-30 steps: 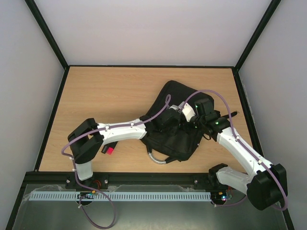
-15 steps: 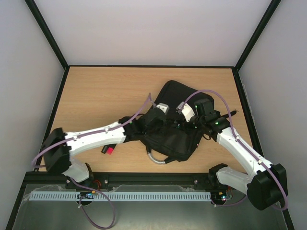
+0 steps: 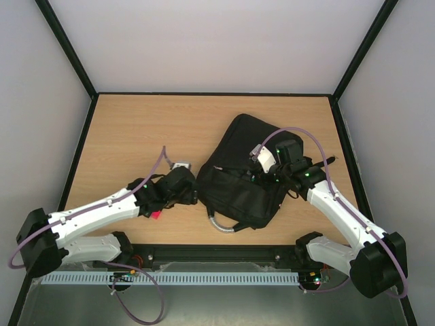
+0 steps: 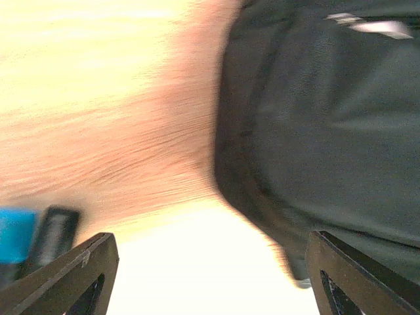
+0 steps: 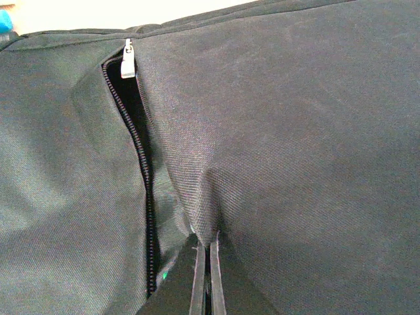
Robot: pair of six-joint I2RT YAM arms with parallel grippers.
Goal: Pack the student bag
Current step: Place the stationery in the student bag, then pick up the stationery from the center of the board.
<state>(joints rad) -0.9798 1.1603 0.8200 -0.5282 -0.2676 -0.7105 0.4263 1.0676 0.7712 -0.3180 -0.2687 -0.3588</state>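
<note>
Pale walls (image 3: 204, 41) enclose a wooden table (image 3: 136, 129) where the right hand (image 5: 207, 275) pinches the student bag (image 3: 239, 139), left hand (image 4: 210, 279) open.

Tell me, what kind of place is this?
Probably a robot test booth: a wooden table walled by plain white panels, a left arm and right arm bolted at its near edge, working on a student bag.

You see the student bag (image 3: 238, 146) lying on the bench (image 3: 136, 136), the right hand (image 3: 265, 178) resting on top of it, the left hand (image 3: 192, 190) just beside its left edge.
</note>
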